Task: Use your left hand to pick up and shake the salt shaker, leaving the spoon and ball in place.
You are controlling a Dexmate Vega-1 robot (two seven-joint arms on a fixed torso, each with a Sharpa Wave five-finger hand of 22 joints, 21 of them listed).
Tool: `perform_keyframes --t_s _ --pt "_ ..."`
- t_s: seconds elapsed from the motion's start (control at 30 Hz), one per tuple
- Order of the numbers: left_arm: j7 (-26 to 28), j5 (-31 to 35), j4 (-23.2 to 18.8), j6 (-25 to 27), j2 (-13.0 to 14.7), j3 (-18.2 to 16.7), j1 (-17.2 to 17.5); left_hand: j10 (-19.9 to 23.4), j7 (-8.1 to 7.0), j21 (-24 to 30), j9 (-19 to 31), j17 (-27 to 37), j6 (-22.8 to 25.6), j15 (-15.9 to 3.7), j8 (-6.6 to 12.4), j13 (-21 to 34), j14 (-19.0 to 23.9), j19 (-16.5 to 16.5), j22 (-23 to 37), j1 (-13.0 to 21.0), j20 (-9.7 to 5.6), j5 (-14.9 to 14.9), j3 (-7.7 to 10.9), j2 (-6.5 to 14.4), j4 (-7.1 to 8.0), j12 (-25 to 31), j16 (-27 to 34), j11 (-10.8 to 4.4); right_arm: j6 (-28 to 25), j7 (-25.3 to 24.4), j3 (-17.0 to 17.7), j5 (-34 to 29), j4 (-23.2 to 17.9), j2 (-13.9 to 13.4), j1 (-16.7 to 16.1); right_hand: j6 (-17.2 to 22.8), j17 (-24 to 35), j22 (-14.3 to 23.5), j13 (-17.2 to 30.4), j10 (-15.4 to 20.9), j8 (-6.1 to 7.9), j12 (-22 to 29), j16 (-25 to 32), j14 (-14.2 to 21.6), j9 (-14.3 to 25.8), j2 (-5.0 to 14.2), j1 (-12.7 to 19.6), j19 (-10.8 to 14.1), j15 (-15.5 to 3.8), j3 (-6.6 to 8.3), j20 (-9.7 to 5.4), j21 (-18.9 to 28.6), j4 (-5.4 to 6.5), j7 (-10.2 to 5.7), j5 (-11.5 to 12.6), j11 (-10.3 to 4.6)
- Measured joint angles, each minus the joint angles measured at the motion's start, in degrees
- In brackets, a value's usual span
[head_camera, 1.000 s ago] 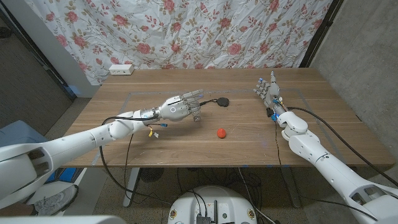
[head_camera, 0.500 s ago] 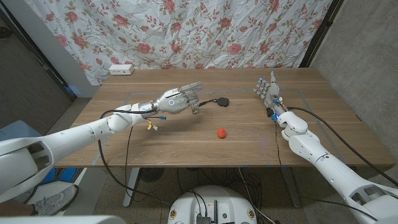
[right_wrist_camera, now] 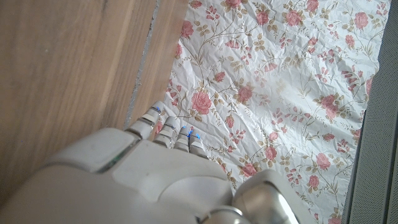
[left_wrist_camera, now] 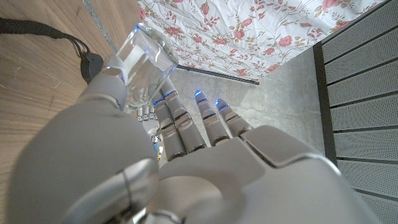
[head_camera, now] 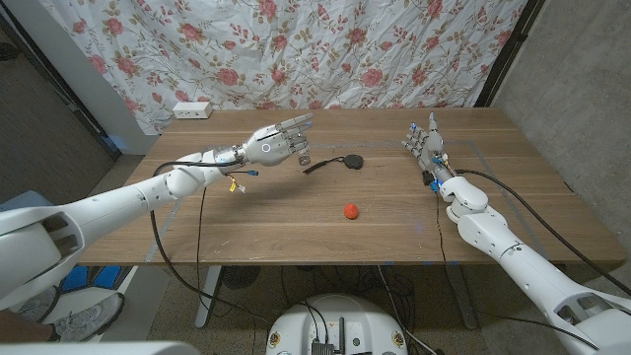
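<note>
The left robot hand (head_camera: 274, 146) is gripping the salt shaker (left_wrist_camera: 142, 59), now lifted higher off the surface (head_camera: 296, 222), probably mid-shake; the right robot hand (head_camera: 426, 138) is idling open; strapped black disc and ball (head_camera: 349, 210) are lying untouched.

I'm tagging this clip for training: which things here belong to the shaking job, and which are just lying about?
Job:
shaker, held in the left hand
strapped black disc and ball, to stay put on the table

Lying about:
white power strip at the table's far edge
right hand, idle
floral curtain

Ball (head_camera: 350, 210) before strapped black disc
</note>
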Motion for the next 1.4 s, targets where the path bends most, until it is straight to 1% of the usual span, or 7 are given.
perform_keyframes --t_s 0.1,0.33,0.37,0.57,0.63,0.83,1.4 --pt "0.00 -0.01 0.33 0.12 -0.07 0.07 -0.41 0.00 0.00 0.00 0.00 0.00 0.00 0.00 0.00 0.00 0.00 0.00 0.00 0.00 0.00 -0.01 -0.19 0.00 0.18 0.00 0.00 0.00 0.00 0.00 0.00 0.00 0.00 0.00 0.00 0.00 0.00 0.00 0.00 0.00 0.00 0.00 0.00 0.00 0.00 0.00 0.00 0.00 0.00 0.00 0.00 0.00 0.00 0.00 0.00 0.00" --pt "-0.01 0.01 0.59 0.19 -0.20 0.42 -0.70 0.00 -0.01 0.00 0.00 0.00 -0.01 0.00 0.00 -0.01 0.00 0.00 0.00 0.00 0.00 -0.12 -0.19 0.00 0.17 0.00 0.00 0.00 0.00 0.00 0.00 0.00 0.00 0.00 0.00 0.00 0.00 0.00 0.00 0.00 0.00 0.00 0.00 0.00 0.00 0.00 0.00 0.00 0.00 0.00 0.00 0.00 0.00 0.00 0.00 0.00" --pt "-0.01 0.03 0.74 0.19 -0.31 1.16 -0.97 0.00 -0.01 0.00 0.00 0.00 -0.01 0.00 0.00 -0.01 0.00 0.00 0.00 0.00 0.00 -0.12 -0.19 -0.01 0.17 0.00 0.00 0.00 0.00 0.00 0.00 0.00 0.00 0.00 0.00 0.00 0.00 0.00 0.00 0.00 0.00 0.00 0.00 0.00 0.00 0.00 0.00 0.00 0.00 0.00 0.00 0.00 0.00 0.00 0.00 0.00" --pt "-0.01 0.15 0.74 0.19 -0.31 1.23 -0.98 0.00 -0.01 0.00 0.00 0.00 -0.01 0.00 0.00 -0.01 0.00 0.00 0.00 0.01 0.00 -0.05 -0.34 -0.01 0.01 -0.38 0.00 0.00 0.00 0.00 0.00 0.00 -0.01 0.00 -0.01 0.00 0.00 0.00 -0.01 0.00 0.00 0.00 0.00 0.00 0.00 0.00 0.00 0.00 0.00 0.00 0.00 0.00 0.00 0.00 0.00 0.00" --pt "-0.01 0.20 0.45 0.19 -0.30 2.04 -0.71 0.00 -0.01 0.00 0.00 0.00 -0.01 0.00 0.00 -0.01 0.00 0.00 0.00 0.01 0.00 0.10 -0.34 -0.01 0.01 -0.38 0.00 0.00 -0.01 -0.01 0.00 0.00 -0.01 0.00 -0.01 0.00 0.00 0.00 -0.01 0.00 0.00 0.00 0.00 0.00 0.00 0.00 0.00 0.00 0.00 0.00 0.00 0.00 0.00 0.00 0.00 0.00" --pt "-0.01 0.48 -0.06 -0.11 -0.20 2.44 -0.17 0.00 -0.02 -0.02 0.00 0.00 -0.02 0.00 0.00 0.02 0.00 0.00 0.00 0.02 0.00 0.10 -0.49 -0.02 0.15 -0.38 0.00 0.00 -0.01 -0.01 0.00 0.00 -0.02 0.00 -0.01 0.00 0.00 0.00 -0.01 0.00 0.00 0.00 0.00 0.00 0.00 0.00 0.00 0.00 0.00 0.00 0.00 0.00 0.00 0.00 0.00 0.00" --pt "-0.01 2.17 -1.58 -1.52 -0.51 3.73 1.03 -0.01 -0.11 -0.44 0.00 0.00 -0.11 0.00 0.01 0.22 0.00 0.00 0.00 0.03 0.00 0.10 -0.72 -0.03 -0.07 -0.38 0.00 0.00 -0.01 -0.01 0.00 0.00 -0.02 0.00 -0.02 0.00 0.00 0.00 -0.02 0.00 0.00 0.00 0.00 0.00 0.00 0.00 0.00 0.00 0.00 0.00 0.00 0.00 0.00 0.00 0.00 0.00"
